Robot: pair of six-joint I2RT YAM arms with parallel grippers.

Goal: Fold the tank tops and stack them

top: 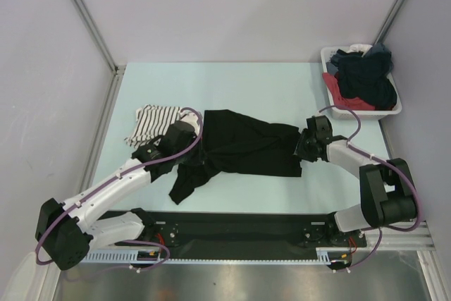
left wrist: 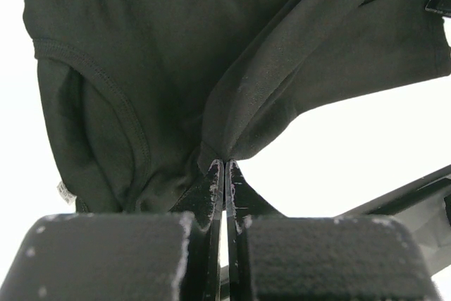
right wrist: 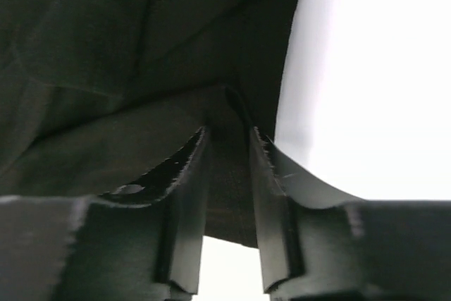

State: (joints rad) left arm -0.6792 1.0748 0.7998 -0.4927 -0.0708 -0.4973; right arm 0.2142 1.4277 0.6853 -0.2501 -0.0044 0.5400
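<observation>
1. The striped tank top lies folded on the left of the table, just beyond my left wrist, with its stripes running roughly front to back.
2. My left gripper is clamped tight on a fold of the black tank top, near an armhole seam.
3. The black tank top lies spread at mid-table with its long axis running left to right. Its armhole end points left, one part trailing toward the near-left edge, and its straight edge points right.
4. My right gripper sits at that right-hand edge, its jaws apart with black fabric between them, not pressed together.
5. At the far right corner a white bin holds dark and red clothes, well apart from both tops.
</observation>
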